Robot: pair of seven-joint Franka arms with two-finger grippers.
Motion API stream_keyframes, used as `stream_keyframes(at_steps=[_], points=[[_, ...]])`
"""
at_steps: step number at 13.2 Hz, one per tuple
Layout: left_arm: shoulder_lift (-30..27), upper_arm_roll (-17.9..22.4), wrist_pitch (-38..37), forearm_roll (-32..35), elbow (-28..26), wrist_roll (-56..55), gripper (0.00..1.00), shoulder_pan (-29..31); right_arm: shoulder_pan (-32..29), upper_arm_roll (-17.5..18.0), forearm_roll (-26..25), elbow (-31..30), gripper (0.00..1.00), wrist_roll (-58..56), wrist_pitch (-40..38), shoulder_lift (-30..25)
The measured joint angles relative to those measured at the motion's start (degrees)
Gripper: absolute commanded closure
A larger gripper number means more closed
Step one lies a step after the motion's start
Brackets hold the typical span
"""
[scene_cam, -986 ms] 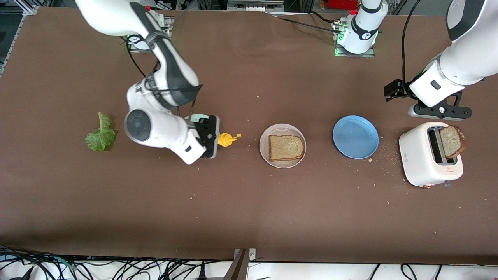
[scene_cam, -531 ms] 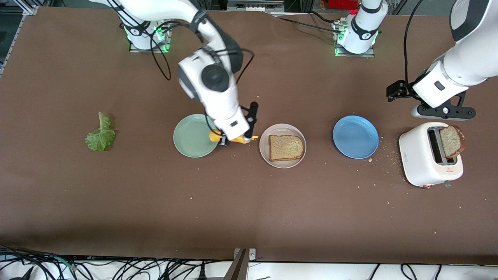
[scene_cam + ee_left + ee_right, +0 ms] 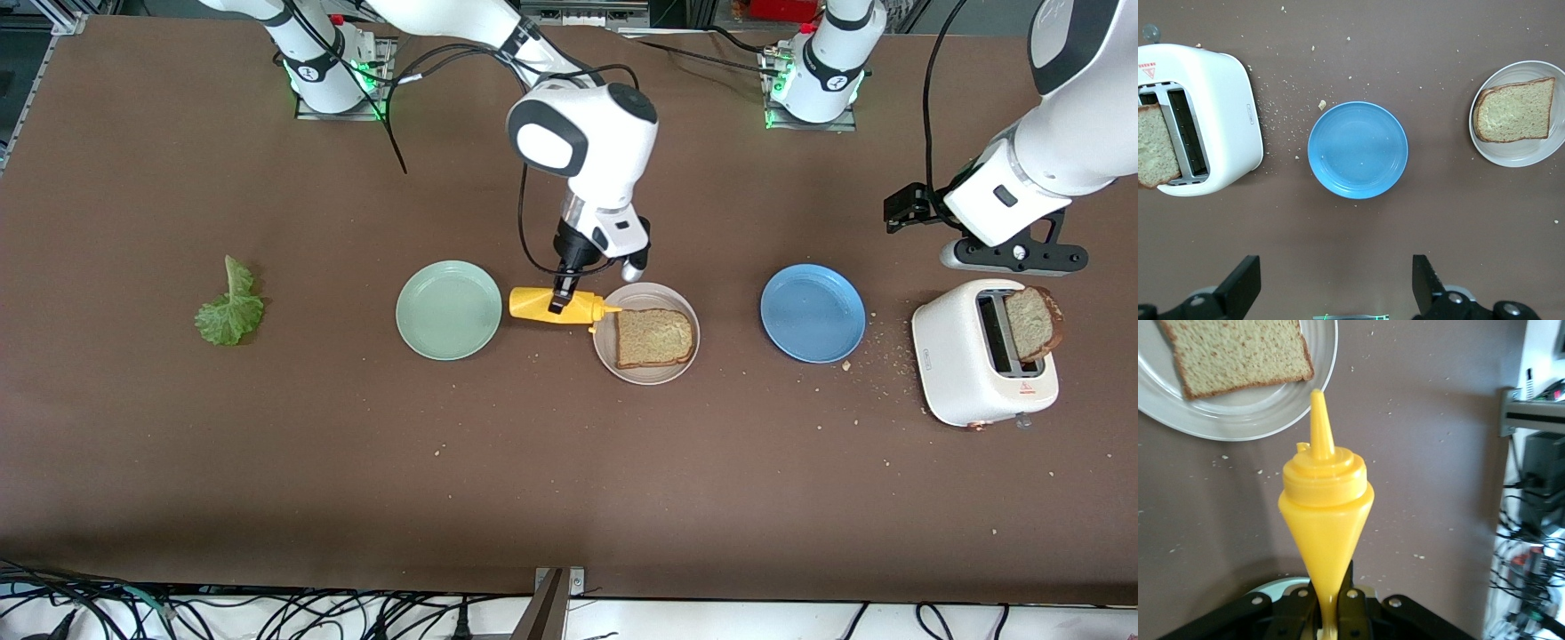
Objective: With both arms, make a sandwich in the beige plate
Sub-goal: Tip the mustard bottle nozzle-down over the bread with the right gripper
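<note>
The beige plate sat between the green plate and blue plate, one toast slice on it. My right gripper pinched a yellow squeeze bottle sideways, nozzle over the plate's rim. My left gripper waited near the toaster, fingers wide

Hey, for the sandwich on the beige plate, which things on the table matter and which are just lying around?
Part of the job:
- beige plate
- bread slice on it
- toast in the toaster
- lettuce leaf
- yellow squeeze bottle, held in the right pincer
- left pincer, open, above the table near the toaster

Just lying about:
- mint-green plate
- blue plate
</note>
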Motion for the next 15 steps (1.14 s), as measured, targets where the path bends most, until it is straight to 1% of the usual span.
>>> stream_keyframes(at_steps=[2,5,7,10,15], points=[[0.00,0.00,0.00,0.00,0.00,0.00,0.00,0.00,1.86,-0.07,-6.11,0.01,1.00,1.56,-1.48,2.01],[0.00,0.00,0.00,0.00,0.00,0.00,0.00,0.01,3.46,-0.20,-14.46,-0.01,1.00,1.68,-1.68,5.21],[0.00,0.00,0.00,0.00,0.00,0.00,0.00,0.01,4.25,-0.27,-18.37,0.01,1.00,1.69,-2.26,6.97],[0.00,0.00,0.00,0.00,0.00,0.00,0.00,0.01,4.55,-0.41,-20.49,0.49,1.00,1.72,-2.36,9.04],[0.00,0.00,0.00,0.00,0.00,0.00,0.00,0.01,4.55,-0.80,-20.67,2.61,1.00,1.56,-2.42,9.57]])
